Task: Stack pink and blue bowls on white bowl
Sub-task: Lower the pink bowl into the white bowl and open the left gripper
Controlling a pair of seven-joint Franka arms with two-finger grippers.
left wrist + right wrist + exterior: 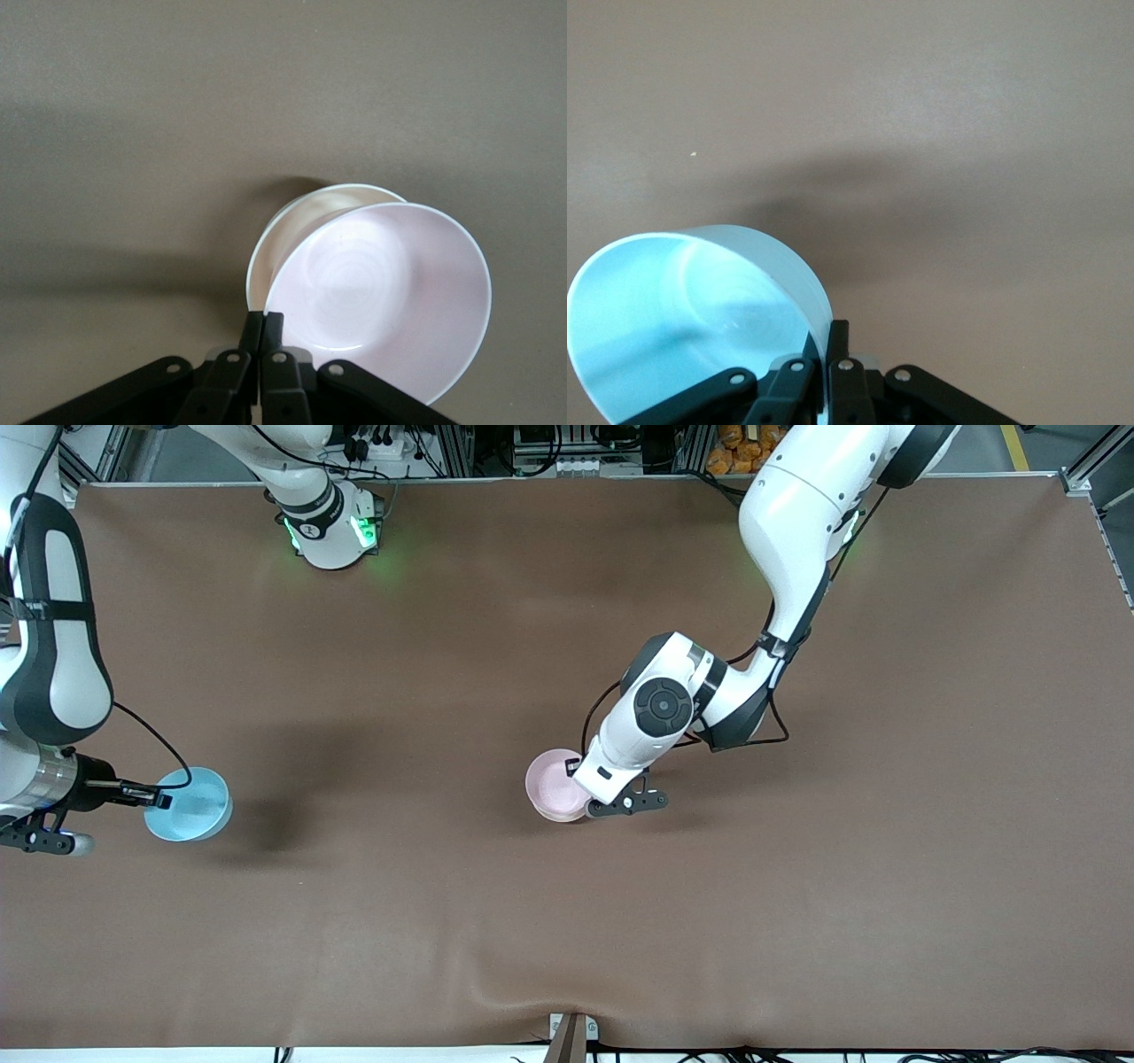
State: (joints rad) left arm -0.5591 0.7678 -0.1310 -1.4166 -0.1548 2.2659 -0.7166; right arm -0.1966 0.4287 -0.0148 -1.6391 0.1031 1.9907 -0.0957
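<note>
- Right now the left tool (261, 329) is clamped on the rim of the pale pink round plastic bowl (381, 297), held tilted directly above the plain white round plastic bowl (292, 226), whose rim peeks out beneath it.
- Pink bowl not yet nested; lowering it straight down looks like the next move.
- Right tool (826, 341) grips the rim of the light sky-blue round plastic bowl (682, 310), over the brown tabletop (567, 921) at the right arm's end, well apart from the white bowl.
</note>
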